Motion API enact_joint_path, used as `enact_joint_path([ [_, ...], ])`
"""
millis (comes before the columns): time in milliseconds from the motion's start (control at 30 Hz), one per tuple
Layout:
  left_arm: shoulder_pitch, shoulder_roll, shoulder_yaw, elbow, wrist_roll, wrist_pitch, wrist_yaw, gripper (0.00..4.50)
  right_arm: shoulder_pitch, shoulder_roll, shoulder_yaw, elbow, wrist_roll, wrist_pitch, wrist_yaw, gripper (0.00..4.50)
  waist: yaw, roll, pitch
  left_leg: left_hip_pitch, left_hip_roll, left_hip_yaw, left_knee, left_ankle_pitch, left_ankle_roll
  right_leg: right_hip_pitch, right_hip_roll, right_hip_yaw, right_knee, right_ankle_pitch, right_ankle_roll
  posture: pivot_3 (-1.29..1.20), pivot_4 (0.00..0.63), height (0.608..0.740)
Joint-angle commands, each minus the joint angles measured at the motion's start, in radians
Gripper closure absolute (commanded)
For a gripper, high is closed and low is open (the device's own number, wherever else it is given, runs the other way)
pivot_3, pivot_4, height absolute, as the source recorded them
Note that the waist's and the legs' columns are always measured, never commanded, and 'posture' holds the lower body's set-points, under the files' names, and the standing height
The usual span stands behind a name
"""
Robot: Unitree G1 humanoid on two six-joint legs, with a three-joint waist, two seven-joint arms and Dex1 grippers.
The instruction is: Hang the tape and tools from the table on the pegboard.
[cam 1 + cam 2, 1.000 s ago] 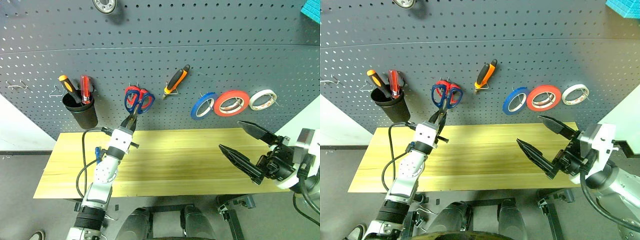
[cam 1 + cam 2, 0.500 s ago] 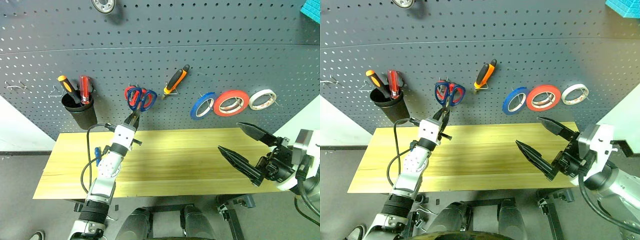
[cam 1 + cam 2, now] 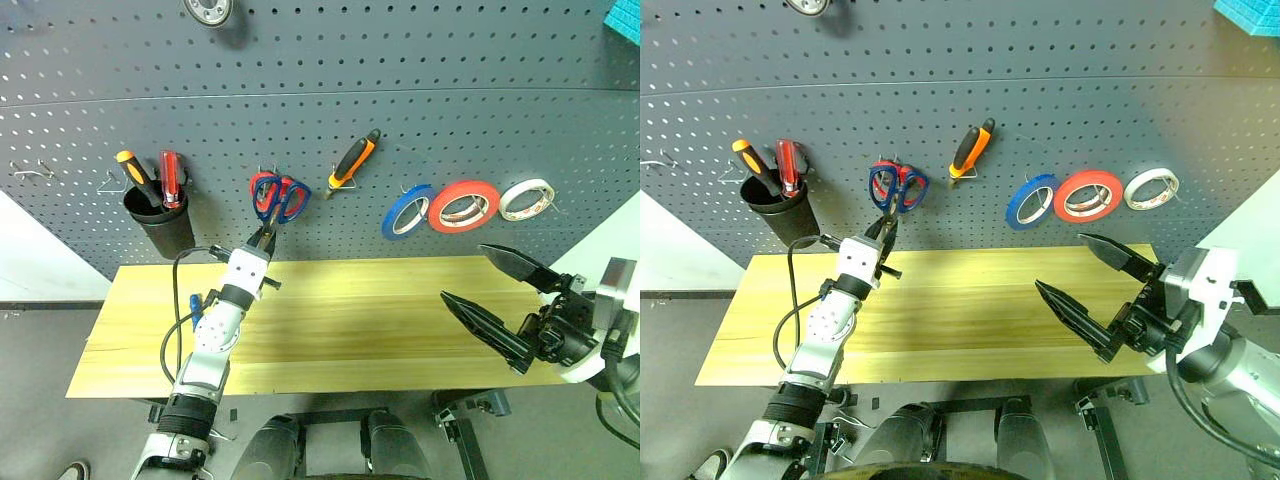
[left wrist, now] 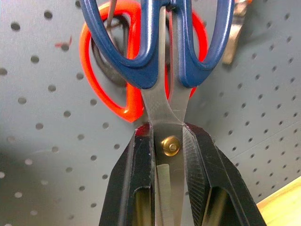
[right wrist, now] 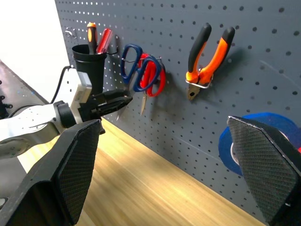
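My left gripper (image 3: 264,240) is shut on the steel scissors (image 4: 157,56) at their pivot. Their dark blue handles point up and lie against the pegboard (image 3: 420,100), over red-handled scissors (image 4: 96,70). Whether a hook passes through a handle I cannot tell. The orange-and-black pliers (image 3: 353,160) and the blue tape (image 3: 406,211) hang on the pegboard. A small blue-handled screwdriver (image 3: 193,304) sits at the left of the table (image 3: 350,320), partly behind my left arm. My right gripper (image 3: 462,271) hangs open and empty over the table's right end.
A black cup (image 3: 165,225) on the pegboard holds an orange and a red screwdriver. A red-orange roll (image 3: 463,205) and a white roll (image 3: 525,198) hang right of the blue tape. Bare hooks (image 3: 35,172) stick out at the far left.
My left gripper has carried the scissors slightly, at about the same height. The right gripper has stayed in place, open.
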Motion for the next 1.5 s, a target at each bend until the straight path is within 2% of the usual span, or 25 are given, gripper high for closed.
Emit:
enact_joint_path([
  [33, -0.056, 0.013, 0.023, 0.059, 0.010, -0.055, 0.035, 3.97, 0.005, -0.021, -0.048, -0.042, 0.045, -0.006, -0.001, 0.00, 0.000, -0.001, 0.000, 0.000, 0.000, 0.000, 0.000, 0.000, 0.000, 0.000, 0.000, 0.000, 0.000, 0.000, 0.000, -0.08, 0.131, 0.720],
  [233, -0.107, 0.013, 0.027, 0.152, 0.018, -0.061, 0.072, 3.97, 0.014, -0.034, -0.064, -0.046, 0.059, -0.007, -0.009, 0.00, -0.001, -0.001, 0.000, -0.002, 0.000, 0.000, 0.000, -0.001, 0.002, 0.000, 0.000, 0.000, -0.004, 0.000, 0.000, -0.08, 0.131, 0.720],
  [333, -0.080, 0.008, 0.021, 0.137, 0.004, -0.039, 0.057, 3.97, 0.010, -0.039, -0.071, -0.049, 0.062, -0.010, -0.015, 0.00, -0.001, -0.001, 0.000, -0.004, 0.000, 0.000, 0.000, -0.002, 0.002, -0.002, 0.000, 0.000, -0.005, 0.000, 0.001, -0.08, 0.129, 0.720],
  [400, -0.060, 0.008, 0.022, 0.118, -0.005, -0.033, 0.046, 3.25, 0.008, -0.041, -0.070, -0.049, 0.059, -0.012, -0.016, 0.00, -0.001, -0.001, 0.000, -0.005, 0.000, 0.000, -0.001, -0.002, 0.003, -0.002, 0.000, 0.000, -0.007, 0.000, 0.001, -0.08, 0.125, 0.720],
  [500, -0.031, 0.008, 0.021, 0.089, -0.021, 0.003, 0.021, 2.41, 0.005, -0.040, -0.063, -0.045, 0.053, -0.014, -0.016, 0.00, 0.000, 0.000, 0.000, -0.006, 0.000, 0.000, -0.001, -0.002, 0.004, -0.002, 0.000, 0.000, -0.008, 0.000, 0.001, -0.07, 0.123, 0.720],
  [700, 0.061, 0.001, 0.018, -0.011, -0.031, 0.157, 0.007, 0.43, 0.003, -0.033, -0.052, -0.044, 0.041, -0.017, -0.013, 0.00, 0.000, 0.000, 0.000, -0.007, 0.000, 0.000, -0.001, -0.002, 0.004, -0.002, 0.000, 0.000, -0.009, 0.001, 0.002, -0.06, 0.119, 0.720],
  [833, 0.190, 0.032, 0.036, -0.143, -0.075, 0.335, -0.063, 0.43, 0.010, -0.023, -0.044, -0.047, 0.029, -0.022, -0.012, 0.00, -0.003, 0.001, -0.001, -0.007, 0.000, 0.000, -0.001, -0.003, 0.004, -0.003, -0.001, 0.000, -0.009, 0.001, 0.002, -0.05, 0.118, 0.720],
  [933, 0.213, 0.045, 0.099, -0.230, -0.132, 0.531, -0.064, 0.43, 0.015, -0.018, -0.045, -0.049, 0.028, -0.024, -0.010, 0.00, 0.001, 0.001, -0.001, -0.007, 0.000, 0.000, -0.001, -0.003, 0.004, -0.003, -0.001, 0.000, -0.009, 0.001, 0.002, -0.04, 0.121, 0.720],
  [1067, 0.148, 0.018, 0.226, -0.321, -0.218, 0.896, 0.018, 0.43, 0.021, -0.015, -0.046, -0.044, 0.026, -0.026, 0.000, 0.00, 0.013, 0.001, -0.001, -0.008, 0.000, -0.001, 0.001, -0.003, 0.004, -0.002, 0.000, -0.002, -0.009, 0.001, 0.002, -0.03, 0.124, 0.720],
  [1200, 0.062, -0.031, 0.335, -0.400, -0.281, 1.164, 0.109, 0.43, 0.020, -0.015, -0.038, -0.033, 0.019, -0.025, 0.010, 0.00, 0.026, 0.001, -0.001, -0.008, 0.000, -0.001, 0.001, -0.003, 0.004, -0.003, 0.000, -0.002, -0.010, 0.001, 0.002, -0.02, 0.126, 0.720],
  [1333, -0.025, -0.082, 0.467, -0.416, -0.329, 1.361, 0.211, 0.43, 0.012, -0.022, -0.035, -0.020, 0.016, -0.020, 0.021, 0.00, 0.027, 0.000, 0.000, -0.010, 0.000, -0.001, 0.001, -0.003, 0.004, -0.005, 0.000, -0.002, -0.010, 0.001, 0.002, -0.01, 0.132, 0.720],
  [1500, -0.041, -0.100, 0.539, -0.419, -0.356, 1.508, 0.247, 0.43, 0.006, -0.033, -0.040, -0.007, 0.019, -0.012, 0.031, 0.00, 0.027, -0.001, 0.001, -0.010, -0.001, -0.001, 0.001, -0.003, 0.004, -0.005, 0.000, -0.001, -0.010, 0.001, 0.002, -0.01, 0.140, 0.720],
])
